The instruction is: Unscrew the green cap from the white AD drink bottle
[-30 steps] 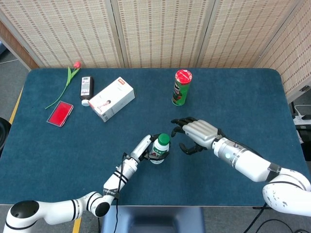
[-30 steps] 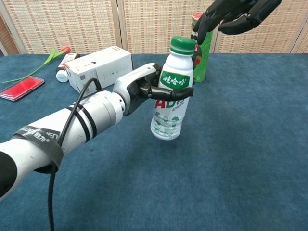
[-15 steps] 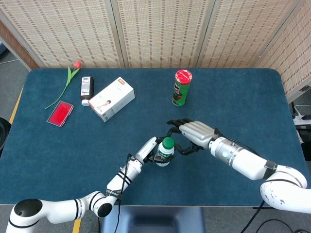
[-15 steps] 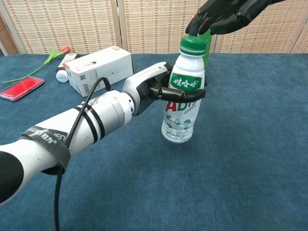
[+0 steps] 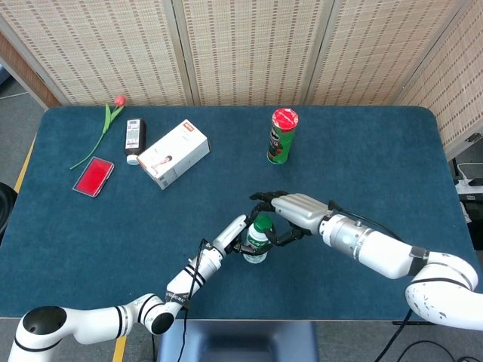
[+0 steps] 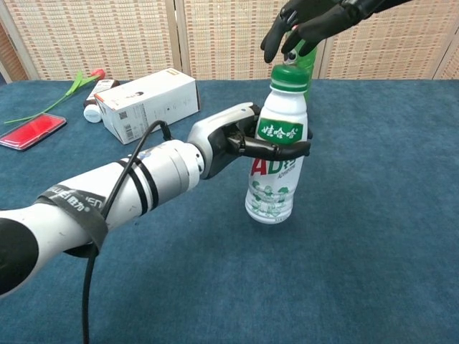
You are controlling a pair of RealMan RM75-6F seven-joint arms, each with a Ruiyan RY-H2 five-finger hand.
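Observation:
The white AD drink bottle (image 6: 276, 172) with its green cap (image 6: 289, 74) is held nearly upright above the middle front of the table, leaning slightly. My left hand (image 6: 229, 140) grips it around the green label just below the neck. In the head view the cap (image 5: 262, 223) sits between my left hand (image 5: 238, 234) and my right hand (image 5: 290, 215). My right hand (image 6: 312, 21) hovers directly over the cap with its dark fingers spread and pointing down around it. I cannot tell whether a fingertip touches the cap.
A green can with a red lid (image 5: 282, 136) stands behind the bottle. A white box (image 5: 173, 153), a small dark bottle (image 5: 134, 139), a red flat item (image 5: 93, 176) and a tulip (image 5: 111, 121) lie at the far left.
My left hand has carried the bottle to the right, under my right hand. My right hand has moved left and brought its fingers over the cap.

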